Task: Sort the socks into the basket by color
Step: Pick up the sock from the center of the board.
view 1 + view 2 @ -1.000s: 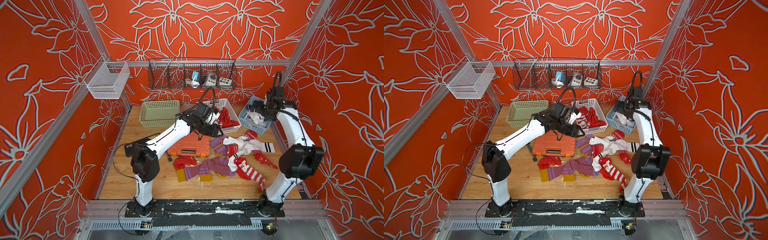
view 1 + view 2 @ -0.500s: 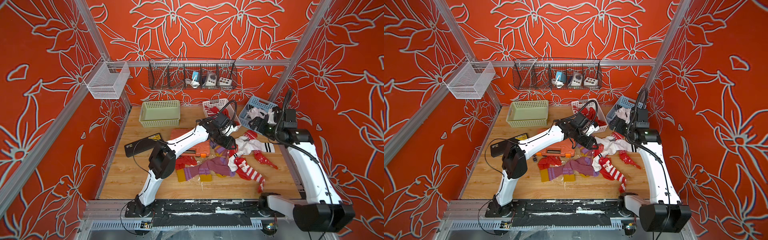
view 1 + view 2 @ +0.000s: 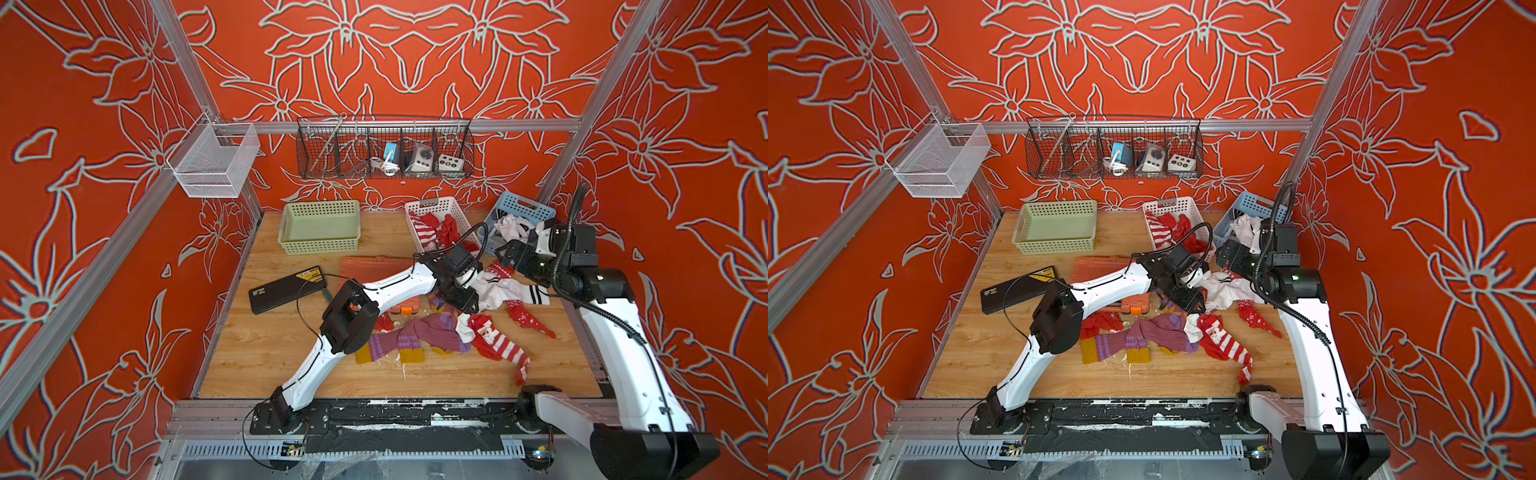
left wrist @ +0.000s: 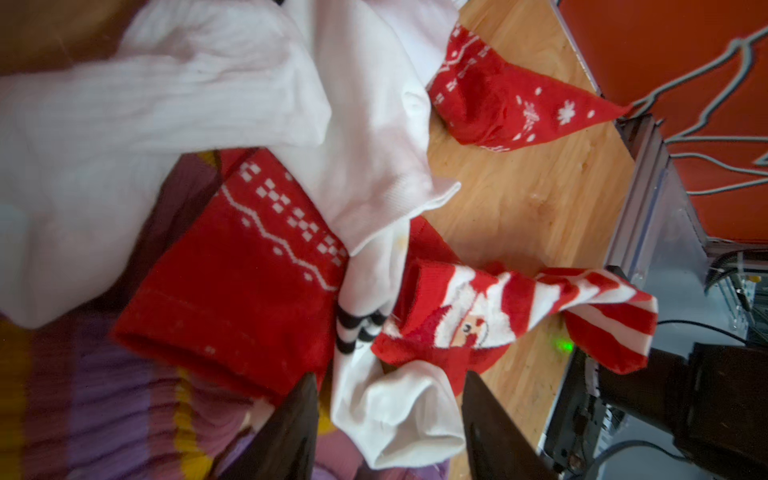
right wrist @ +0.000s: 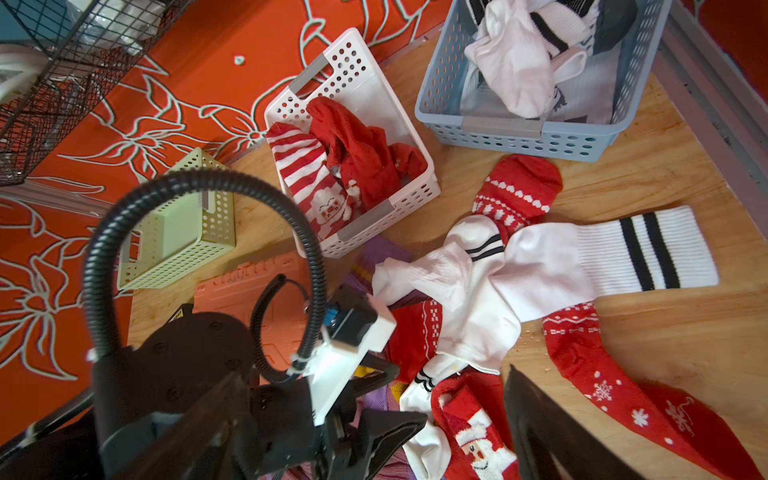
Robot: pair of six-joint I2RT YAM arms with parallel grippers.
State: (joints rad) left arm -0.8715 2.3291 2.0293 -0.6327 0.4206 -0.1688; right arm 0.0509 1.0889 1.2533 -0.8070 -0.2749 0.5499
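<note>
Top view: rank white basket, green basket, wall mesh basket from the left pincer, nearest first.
1. white basket, just beyond the left pincer, at the back.
2. green basket, back left.
3. mesh basket, high on the left rail.

Soft knitted cloth socks [image 5: 540, 270] on a matt, grained wooden table [image 3: 266, 357].
White socks [image 5: 615, 253] are ribbed, red ones [image 4: 232, 282] fuzzy; baskets [image 3: 320, 246] on the table are smooth perforated plastic; the rack [image 3: 324, 158] above it is thin dark metal wire.
</note>
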